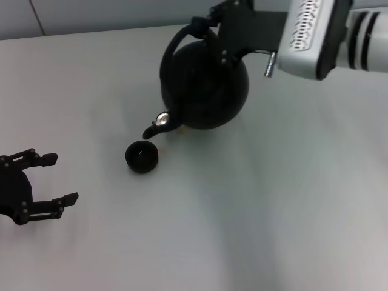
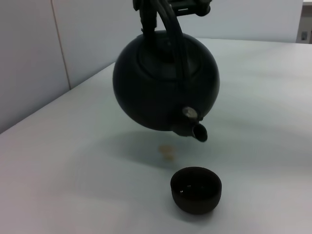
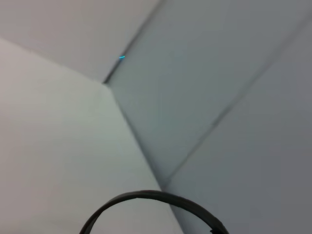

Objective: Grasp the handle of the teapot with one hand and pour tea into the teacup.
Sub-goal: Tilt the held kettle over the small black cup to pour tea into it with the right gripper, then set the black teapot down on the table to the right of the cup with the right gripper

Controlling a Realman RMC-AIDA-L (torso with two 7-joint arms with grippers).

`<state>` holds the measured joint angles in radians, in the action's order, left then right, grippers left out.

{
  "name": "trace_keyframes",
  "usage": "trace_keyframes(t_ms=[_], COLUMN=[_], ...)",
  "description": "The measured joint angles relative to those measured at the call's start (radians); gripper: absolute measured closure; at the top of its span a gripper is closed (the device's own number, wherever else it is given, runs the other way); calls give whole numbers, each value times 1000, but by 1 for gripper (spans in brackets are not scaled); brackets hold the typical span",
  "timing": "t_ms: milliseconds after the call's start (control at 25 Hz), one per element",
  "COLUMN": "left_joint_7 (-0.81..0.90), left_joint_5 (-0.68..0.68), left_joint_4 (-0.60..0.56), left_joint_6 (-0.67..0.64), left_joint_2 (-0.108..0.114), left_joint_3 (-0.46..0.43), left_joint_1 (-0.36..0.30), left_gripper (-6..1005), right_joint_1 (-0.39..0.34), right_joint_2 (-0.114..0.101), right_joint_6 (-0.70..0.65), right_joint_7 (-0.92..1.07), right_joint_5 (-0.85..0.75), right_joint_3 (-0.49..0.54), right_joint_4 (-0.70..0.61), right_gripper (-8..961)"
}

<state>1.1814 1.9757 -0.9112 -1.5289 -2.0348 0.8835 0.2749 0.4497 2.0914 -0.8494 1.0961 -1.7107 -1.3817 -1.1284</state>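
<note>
The black teapot [image 1: 206, 85] hangs in the air above the table, tilted with its black-tipped spout [image 1: 156, 126] pointing down at the teacup [image 1: 142, 156]. My right gripper [image 1: 209, 27] is shut on the arched handle [image 1: 176, 42] at the top. The left wrist view shows the teapot [image 2: 161, 83], its spout [image 2: 195, 129] just above and behind the small black teacup [image 2: 196, 189], and a pale-brown drop of tea [image 2: 167, 152] on the table. The handle's arc [image 3: 146, 204] shows in the right wrist view. My left gripper [image 1: 57, 179] is open and empty at the left, apart from the cup.
The white table [image 1: 273, 212] stretches to the right and front. A grey wall panel [image 2: 29, 53] borders the table's far side in the left wrist view.
</note>
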Motion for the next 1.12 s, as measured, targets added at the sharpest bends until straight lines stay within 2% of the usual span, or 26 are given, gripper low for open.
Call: trace_keyframes(t_ms=[240, 480, 640, 840, 1120], left_joint_7=[0, 0, 0, 0, 0], left_joint_5=[0, 0, 0, 0, 0], left_joint_4=[0, -14, -14, -14, -18], left_joint_6=[2, 0, 1, 2, 2], left_joint_2=[-3, -10, -13, -14, -18], left_joint_3=[0, 0, 1, 3, 5], left_joint_1=[5, 7, 10, 12, 12], left_gripper=[127, 127, 127, 127, 126], right_joint_1=[-73, -98, -103, -92, -67], right_joint_2=[-2, -9, -11, -13, -13], right_joint_6=[2, -14, -77, -108, -104], right_joint_7=[-8, -5, 8, 34, 29], right_joint_5=[204, 328, 402, 416, 414], right_joint_3=[86, 145, 236, 285, 290], right_joint_4=[61, 122, 207, 280, 386], right_gripper=[855, 855, 854, 854, 853])
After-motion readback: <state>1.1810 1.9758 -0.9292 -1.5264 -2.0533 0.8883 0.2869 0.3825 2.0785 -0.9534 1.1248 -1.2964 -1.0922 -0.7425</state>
